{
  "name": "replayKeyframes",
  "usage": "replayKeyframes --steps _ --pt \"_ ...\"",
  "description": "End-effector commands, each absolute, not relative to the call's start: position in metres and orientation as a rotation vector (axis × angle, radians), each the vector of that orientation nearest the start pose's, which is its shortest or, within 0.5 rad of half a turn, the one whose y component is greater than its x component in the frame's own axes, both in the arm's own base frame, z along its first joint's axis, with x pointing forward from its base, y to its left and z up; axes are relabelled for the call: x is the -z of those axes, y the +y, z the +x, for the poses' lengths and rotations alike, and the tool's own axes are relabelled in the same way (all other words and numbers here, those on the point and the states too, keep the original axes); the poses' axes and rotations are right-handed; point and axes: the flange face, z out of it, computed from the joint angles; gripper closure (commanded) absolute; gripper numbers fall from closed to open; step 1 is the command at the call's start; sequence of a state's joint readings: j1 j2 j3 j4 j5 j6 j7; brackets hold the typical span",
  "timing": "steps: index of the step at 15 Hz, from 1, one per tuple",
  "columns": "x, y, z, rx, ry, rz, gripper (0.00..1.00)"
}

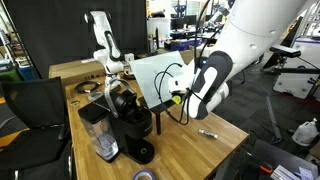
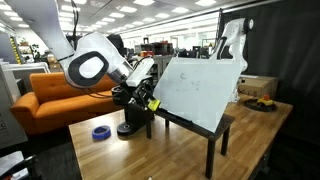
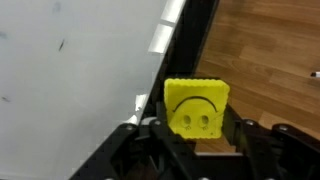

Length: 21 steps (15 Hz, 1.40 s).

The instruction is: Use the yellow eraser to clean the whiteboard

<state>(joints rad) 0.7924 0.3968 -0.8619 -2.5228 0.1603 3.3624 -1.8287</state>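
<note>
Gripping yellow eraser (image 3: 196, 108) in claw (image 3: 197, 130), beside whiteboard (image 3: 80, 70) edge

Yellow eraser (image 3: 196, 107): small bright square block, smiley face pressed into front, wavy top edge. Tilted, held in the air just beside the board's lower edge; contact not discernible.

Whiteboard (image 3: 70, 70): white rectangular panel, tilted back on black stand (image 2: 212, 150). A few faint dark marks on surface.
</note>
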Motion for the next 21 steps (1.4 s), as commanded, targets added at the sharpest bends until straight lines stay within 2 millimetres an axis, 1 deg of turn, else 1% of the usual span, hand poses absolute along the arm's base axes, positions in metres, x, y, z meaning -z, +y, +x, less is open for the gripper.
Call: replayKeyframes --steps 1,4,6,8,10,12,15,20,21 --pt "-0.254 -0.044 0.480 -0.189 1.797 1.742 0.71" --pt "-0.254 -0.028 0.464 -0.205 1.721 1.815 0.71" --pt "-0.256 -0.022 0.457 -0.218 1.666 1.873 0.71" --pt "-0.259 -0.019 0.453 -0.232 1.600 1.963 0.71" --pt "-0.263 -0.020 0.452 -0.257 1.516 2.087 0.71" --pt "-0.267 -0.027 0.452 -0.273 1.425 2.209 0.71" --pt "-0.276 -0.042 0.454 -0.291 1.277 2.377 0.71" --pt "-0.289 -0.070 0.458 -0.275 1.064 2.585 0.71" --pt "-0.290 -0.075 0.458 -0.270 1.029 2.619 0.71"
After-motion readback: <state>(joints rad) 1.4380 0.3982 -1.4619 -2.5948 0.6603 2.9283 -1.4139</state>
